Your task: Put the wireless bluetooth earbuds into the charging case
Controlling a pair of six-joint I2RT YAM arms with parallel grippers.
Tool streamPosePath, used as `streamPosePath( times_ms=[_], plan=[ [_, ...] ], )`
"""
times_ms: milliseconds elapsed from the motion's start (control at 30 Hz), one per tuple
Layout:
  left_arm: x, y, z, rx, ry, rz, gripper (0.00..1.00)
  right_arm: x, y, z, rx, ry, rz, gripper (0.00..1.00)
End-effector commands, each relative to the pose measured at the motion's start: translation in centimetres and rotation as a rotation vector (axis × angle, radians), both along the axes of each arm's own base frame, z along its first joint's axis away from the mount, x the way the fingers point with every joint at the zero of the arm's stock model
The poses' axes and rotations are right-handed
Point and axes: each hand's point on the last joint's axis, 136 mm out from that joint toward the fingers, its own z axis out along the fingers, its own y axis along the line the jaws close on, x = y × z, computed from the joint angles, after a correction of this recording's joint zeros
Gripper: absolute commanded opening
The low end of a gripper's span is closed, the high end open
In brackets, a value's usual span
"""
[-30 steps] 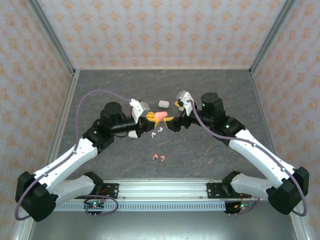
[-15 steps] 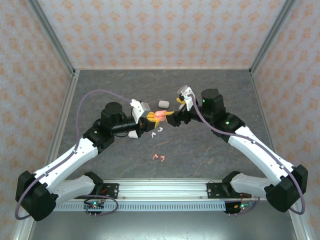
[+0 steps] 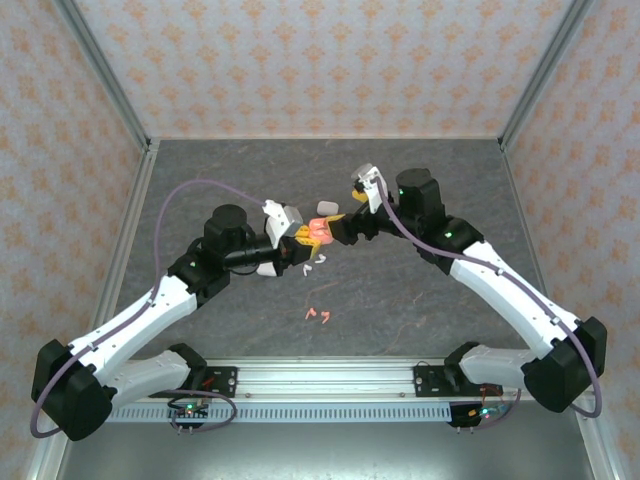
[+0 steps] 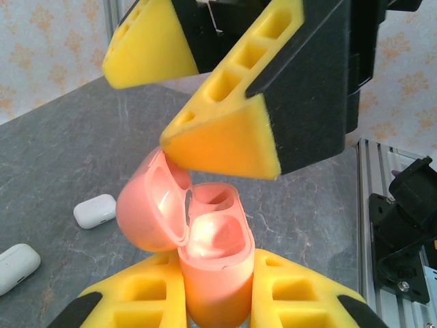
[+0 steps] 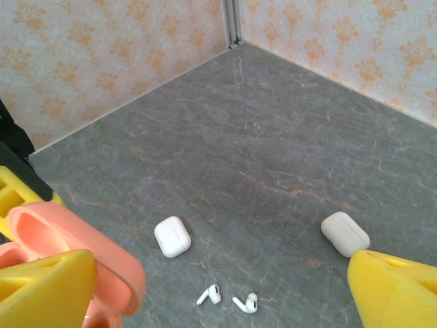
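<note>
My left gripper (image 3: 300, 238) is shut on a salmon-pink charging case (image 4: 215, 273), upright between its yellow fingers (image 4: 136, 301). The case's lid (image 4: 147, 212) is hinged open to the left, and both sockets look empty. My right gripper (image 3: 336, 231) is open just above the case. One of its fingers (image 4: 225, 137) hovers right over the lid, and the same finger (image 5: 44, 287) sits against the lid (image 5: 82, 253) in the right wrist view. Two white earbuds (image 5: 210, 294) (image 5: 246, 303) lie on the table below. Two pink earbuds (image 3: 318, 315) lie nearer the bases.
Two closed white cases (image 5: 172, 236) (image 5: 345, 234) rest on the grey stone-pattern table (image 5: 273, 137); one is by the left forearm (image 3: 266, 268), the other behind the grippers (image 3: 327, 207). The white earbuds (image 3: 312, 262) lie under the grippers. Patterned walls enclose the table.
The right arm has shifted slightly away from the bases, keeping its open gripper over the pink case. The left gripper keeps hold of the case and has barely moved.
</note>
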Motion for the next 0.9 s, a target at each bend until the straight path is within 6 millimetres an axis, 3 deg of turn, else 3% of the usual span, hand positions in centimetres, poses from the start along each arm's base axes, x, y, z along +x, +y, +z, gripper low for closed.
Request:
streamPosePath(
  times_ms=[0,167,400,633,867],
  plan=[
    [-0.2,-0.2,0.7,-0.005,-0.048,-0.008,0.05,-0.1,-0.4,1.8,0.029,-0.002,-0.017,0.95],
    [0.2,0.7,0.0,0.019,-0.053,0.05,0.05,-1.0,-1.8,2.8,0.07,0.013,-0.083,0.95],
    [0.2,2.5,-1.5,0.034,-0.04,0.149,0.04,-2.9,-3.2,-0.6,0.084,0.274,-0.177,0.93],
    [-1.0,4.3,-2.8,0.017,-0.016,0.217,0.04,-5.0,-1.9,-8.0,0.124,0.614,-0.243,0.77],
    [-2.4,6.1,-2.0,-0.004,-0.055,0.262,0.03,-7.4,1.7,-16.1,0.04,0.769,-0.264,0.67]
  ],
)
